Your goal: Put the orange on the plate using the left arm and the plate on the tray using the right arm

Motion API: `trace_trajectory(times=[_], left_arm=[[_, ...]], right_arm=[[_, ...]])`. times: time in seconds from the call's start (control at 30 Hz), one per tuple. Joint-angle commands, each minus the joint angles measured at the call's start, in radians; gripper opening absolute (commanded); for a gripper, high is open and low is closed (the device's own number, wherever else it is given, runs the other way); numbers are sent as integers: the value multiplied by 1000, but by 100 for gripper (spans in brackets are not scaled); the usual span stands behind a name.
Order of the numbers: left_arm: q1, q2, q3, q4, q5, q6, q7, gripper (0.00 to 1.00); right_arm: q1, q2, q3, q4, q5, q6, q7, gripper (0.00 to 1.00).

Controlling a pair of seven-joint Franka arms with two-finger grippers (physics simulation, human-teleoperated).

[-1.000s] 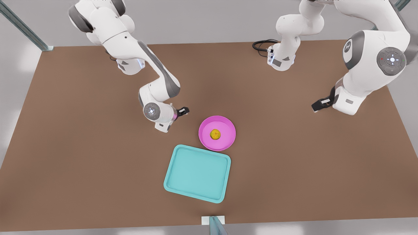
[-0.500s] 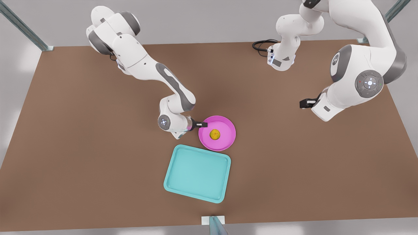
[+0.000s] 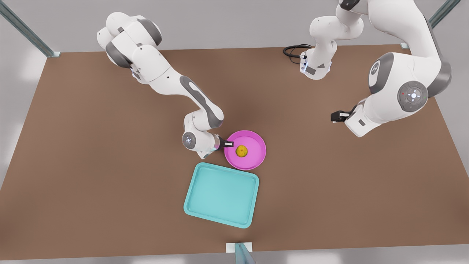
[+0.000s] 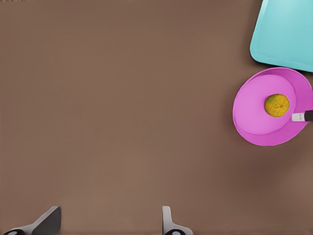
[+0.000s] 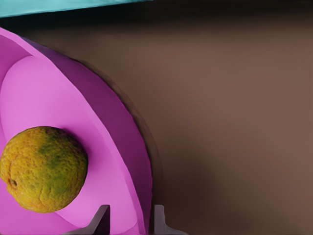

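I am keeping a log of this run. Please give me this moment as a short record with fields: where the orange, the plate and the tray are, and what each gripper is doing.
orange: lies in the plate
plate: on the table, beside the tray, not on it
tray: on the table
right gripper: at the plate's rim, one finger inside and one outside, shut on it
left gripper: open, waits over bare table, apart from the plate
step done: orange on plate
step left: plate onto tray
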Motion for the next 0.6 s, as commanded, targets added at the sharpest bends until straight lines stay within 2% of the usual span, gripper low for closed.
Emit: trace_trajectory(times=[0.0, 0.1, 0.17, 0.3, 0.57], left_arm=[[0, -1, -1, 1, 1, 3, 26, 100], [0, 2, -1, 1, 3, 11, 26, 100], [0, 2, -1, 1, 3, 12, 26, 100], [0, 2, -1, 1, 1, 12, 26, 100], [0, 24, 3, 40, 0, 19, 20, 100]], right_arm=[[0, 3, 1, 5, -5, 1, 41, 47], [0, 15, -1, 16, -7, 1, 41, 46], [0, 15, -1, 16, -7, 0, 39, 37], [-1, 12, -1, 17, -8, -2, 36, 25], [-12, -15, -4, 50, -5, -17, 4, 21]])
